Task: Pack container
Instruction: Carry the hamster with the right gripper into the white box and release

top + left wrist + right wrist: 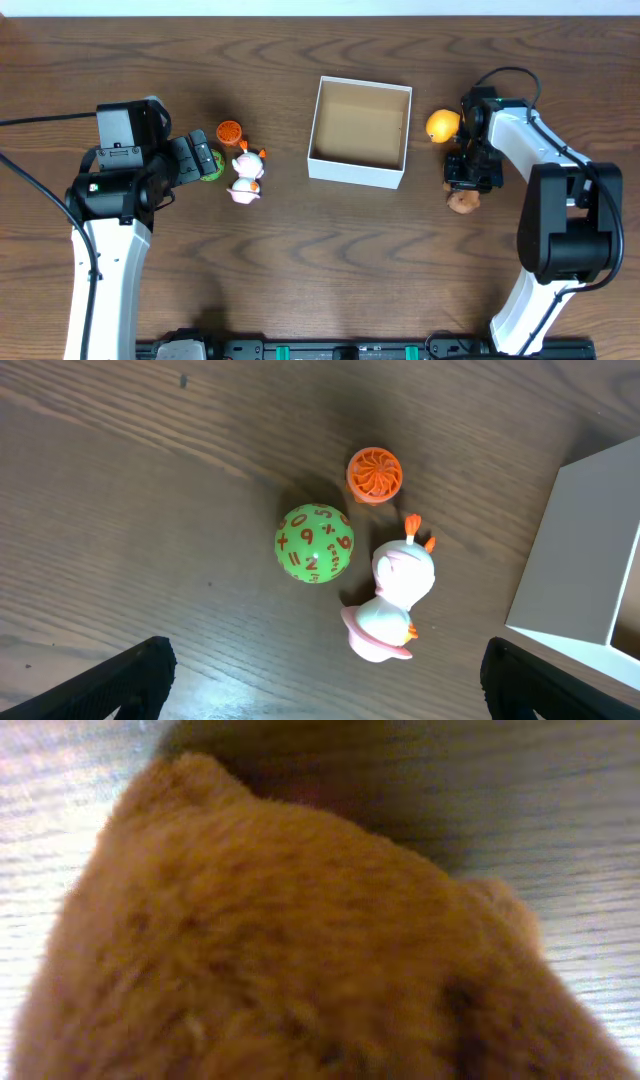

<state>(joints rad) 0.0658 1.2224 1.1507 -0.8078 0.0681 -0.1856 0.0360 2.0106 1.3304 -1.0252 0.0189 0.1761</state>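
The container (322, 128) is a square white box with a brown inside, standing open in the middle of the table; its white wall shows in the left wrist view (575, 550). My left gripper (205, 160) (325, 660) is open and hangs over a green number ball (314, 543). Beside the ball are an orange ridged toy (229, 131) (375, 473) and a pink-and-white duck toy (246, 176) (393, 600). My right gripper (470, 180) is down on a brown plush toy (463, 202) (300, 940) right of the container. The plush fills the right wrist view and hides the fingers.
A yellow-orange ball (441, 125) lies just right of the container, next to the right arm. The left arm's cable runs along the far left edge. The toys on the left sit close together, a short way left of the container.
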